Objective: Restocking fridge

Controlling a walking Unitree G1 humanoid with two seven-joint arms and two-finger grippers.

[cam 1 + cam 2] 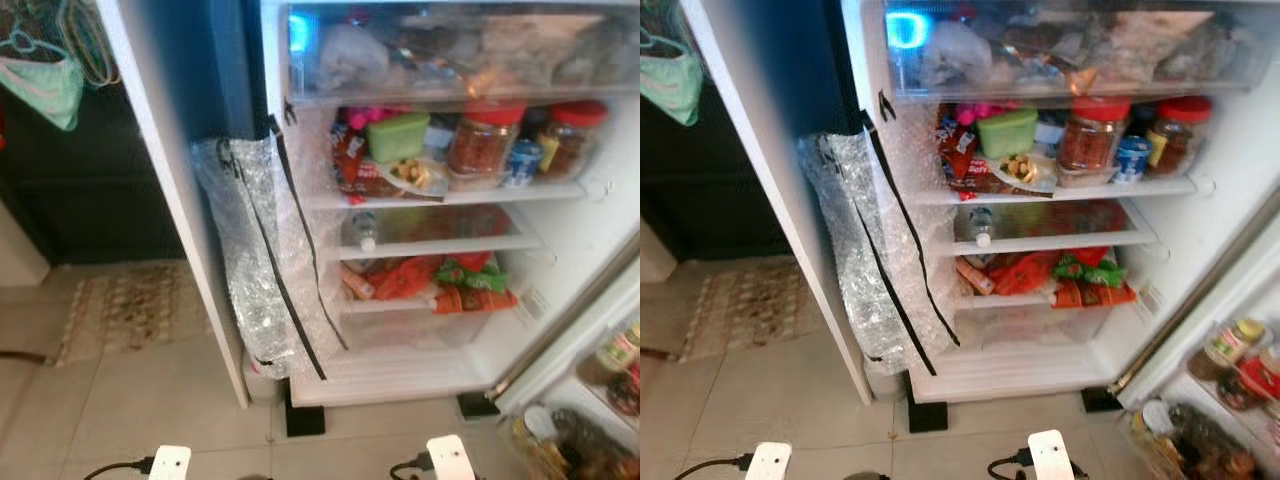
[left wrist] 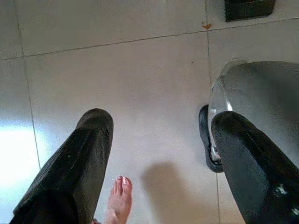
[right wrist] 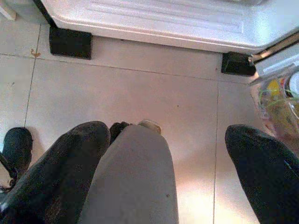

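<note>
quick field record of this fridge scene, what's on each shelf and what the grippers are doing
fridge: open
top shelf: green box, two red-lidded jars, plate of food
middle shelf: bottle lying down
lower shelf: red and green packets
left gripper: open, over floor tiles
right gripper: open, near fridge base

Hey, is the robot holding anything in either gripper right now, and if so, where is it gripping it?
Nothing is held. The left gripper and the right gripper both hang open over the floor tiles in front of the open fridge.
</note>
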